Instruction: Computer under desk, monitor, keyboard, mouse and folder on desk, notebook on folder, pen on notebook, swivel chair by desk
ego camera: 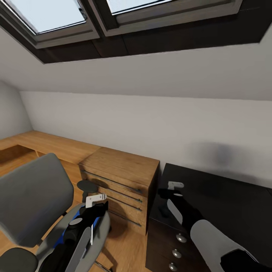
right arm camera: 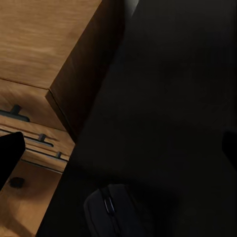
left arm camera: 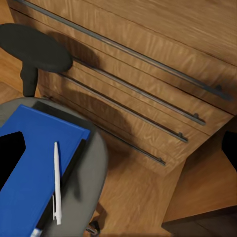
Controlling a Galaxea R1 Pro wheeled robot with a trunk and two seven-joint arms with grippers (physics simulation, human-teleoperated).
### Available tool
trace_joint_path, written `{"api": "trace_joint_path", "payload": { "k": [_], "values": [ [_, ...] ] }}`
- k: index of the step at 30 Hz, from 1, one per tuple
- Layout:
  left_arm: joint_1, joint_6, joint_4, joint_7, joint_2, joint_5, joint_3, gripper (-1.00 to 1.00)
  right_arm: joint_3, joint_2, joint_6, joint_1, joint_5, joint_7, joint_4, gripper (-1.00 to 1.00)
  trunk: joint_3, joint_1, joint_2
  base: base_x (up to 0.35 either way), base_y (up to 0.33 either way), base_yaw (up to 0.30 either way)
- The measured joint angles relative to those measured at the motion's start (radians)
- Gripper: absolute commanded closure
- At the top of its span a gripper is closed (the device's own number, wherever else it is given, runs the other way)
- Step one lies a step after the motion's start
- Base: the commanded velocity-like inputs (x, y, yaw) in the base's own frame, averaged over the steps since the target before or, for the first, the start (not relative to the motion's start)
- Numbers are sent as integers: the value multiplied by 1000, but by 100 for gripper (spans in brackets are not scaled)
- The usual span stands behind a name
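Head view, bedroom under a sloped white wall with two skylights (ego camera: 49, 17).

Swivel chair (ego camera: 32, 196): grey, at lower left on the wooden floor (ego camera: 121, 249); tall back turned toward the camera, one black armrest (ego camera: 87, 186) standing beside the wooden drawer chest (ego camera: 124, 177).

Folder (left arm camera: 34, 168): bright blue, lying flat on the chair's grey seat, partly covered in the head view by the left arm.

Pen (left arm camera: 57, 182): slim, white, lying on the folder near its black spine edge, at an angle across that edge.

Wooden drawer chest: light wood, long thin bar handles across its drawer fronts; stands between the chair and the dark cabinet (ego camera: 166, 241).

Dark cabinet: black top, round silver knobs (ego camera: 181, 238) down its front; just beside the chest, to the right.

Mouse (right arm camera: 111, 215): small, black, rounded, resting on the cabinet's black top near its front edge, directly below the right wrist camera.

Left end effector (ego camera: 96, 206): poised over the chair seat above the folder and pen; dark fingertips show at both frame edges of the left wrist view; nothing seen in its grip, wide open.

Right end effector (ego camera: 170, 196): over the near corner of the cabinet top, above the mouse; dark fingertips at both frame edges of the right wrist view, spread wide apart, holding nothing.
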Motion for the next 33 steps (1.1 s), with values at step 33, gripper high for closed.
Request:
{"api": "trace_joint_path", "payload": {
  "k": [33],
  "values": [
    [0,-5,45,0,-2,-5,-2,-100,-36,-46,20,70,-13,-25,-181,-100,4,0,0,-119,-81,-103]
  ]
}}
